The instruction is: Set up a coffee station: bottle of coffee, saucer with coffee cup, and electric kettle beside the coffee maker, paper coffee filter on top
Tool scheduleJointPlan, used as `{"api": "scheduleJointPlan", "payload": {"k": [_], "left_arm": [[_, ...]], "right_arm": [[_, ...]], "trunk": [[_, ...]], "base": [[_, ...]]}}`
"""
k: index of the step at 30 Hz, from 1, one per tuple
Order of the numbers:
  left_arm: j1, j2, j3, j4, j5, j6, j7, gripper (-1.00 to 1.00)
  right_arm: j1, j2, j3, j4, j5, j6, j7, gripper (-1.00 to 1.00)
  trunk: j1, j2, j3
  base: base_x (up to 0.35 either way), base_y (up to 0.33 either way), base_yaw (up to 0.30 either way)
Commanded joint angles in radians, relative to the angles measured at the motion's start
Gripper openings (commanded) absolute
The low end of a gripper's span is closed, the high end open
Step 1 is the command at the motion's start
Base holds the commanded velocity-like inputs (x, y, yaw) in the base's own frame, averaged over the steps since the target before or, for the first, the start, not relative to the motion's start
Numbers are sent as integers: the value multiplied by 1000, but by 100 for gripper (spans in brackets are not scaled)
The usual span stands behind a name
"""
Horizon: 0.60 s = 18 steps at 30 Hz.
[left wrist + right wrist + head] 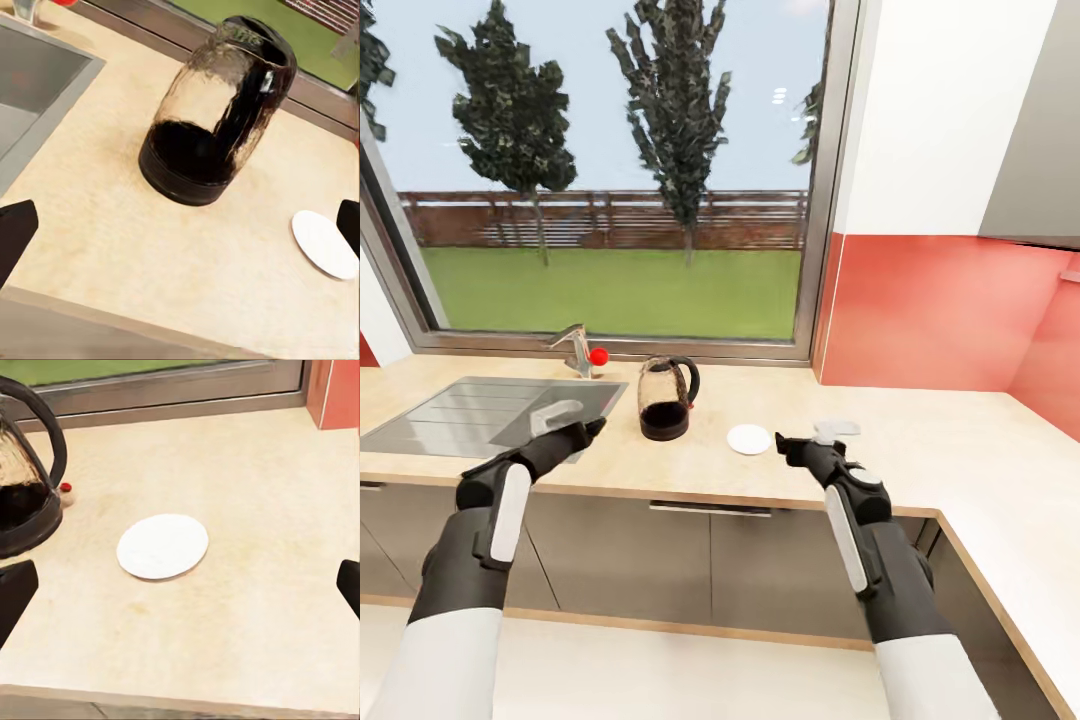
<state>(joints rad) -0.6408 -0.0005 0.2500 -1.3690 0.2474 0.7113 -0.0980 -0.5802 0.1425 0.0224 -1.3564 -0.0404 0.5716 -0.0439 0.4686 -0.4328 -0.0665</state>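
Note:
A glass electric kettle (665, 398) with a black base and handle stands on the wooden countertop (690, 468), right of the sink. In the left wrist view the kettle (214, 120) is straight ahead of my open left gripper (180, 229). A flat white saucer (749, 439) lies just right of the kettle, apart from it. My right gripper (810, 440) hovers open at the counter's front, with the saucer (163, 546) ahead between its black fingertips (15, 592). My left gripper (582, 427) hangs over the counter's front edge beside the sink. Neither holds anything.
A steel sink (470, 415) with a faucet (572, 348) and a red knob (598, 355) sits at the left under a large window. A red backsplash (940, 310) rises at the right, where the counter turns a corner. Cabinet fronts (690, 550) run below.

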Motion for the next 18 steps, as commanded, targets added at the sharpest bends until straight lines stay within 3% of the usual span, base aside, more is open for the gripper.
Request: {"api": "scheduleJointPlan", "payload": {"k": [1,6,9,12,18], "left_arm": [[-2,-1,0,0,8,21,-9,100],[6,2,-44,3,47,80,-94,100],[8,10,-61,5,53,145,-186,100],[10,33,-61,2,55,162,-226,100],[13,82,-54,-1,43,166,-240,100]], "right_arm": [[-7,-1,1,-2,-4,27,17,100],[-17,-19,-5,-1,1,69,193,100],[-18,-75,-7,-2,-1,74,293,100],[-18,-107,-7,-3,-2,76,397,100],[-17,-119,-6,0,1,81,457,100]], "trunk": [[1,-2,-2],[1,-2,-2],[1,-2,-2],[1,-2,-2],[1,-2,-2]], "base": [[0,0,0],[0,0,0],[0,0,0],[0,0,0],[0,0,0]]}}
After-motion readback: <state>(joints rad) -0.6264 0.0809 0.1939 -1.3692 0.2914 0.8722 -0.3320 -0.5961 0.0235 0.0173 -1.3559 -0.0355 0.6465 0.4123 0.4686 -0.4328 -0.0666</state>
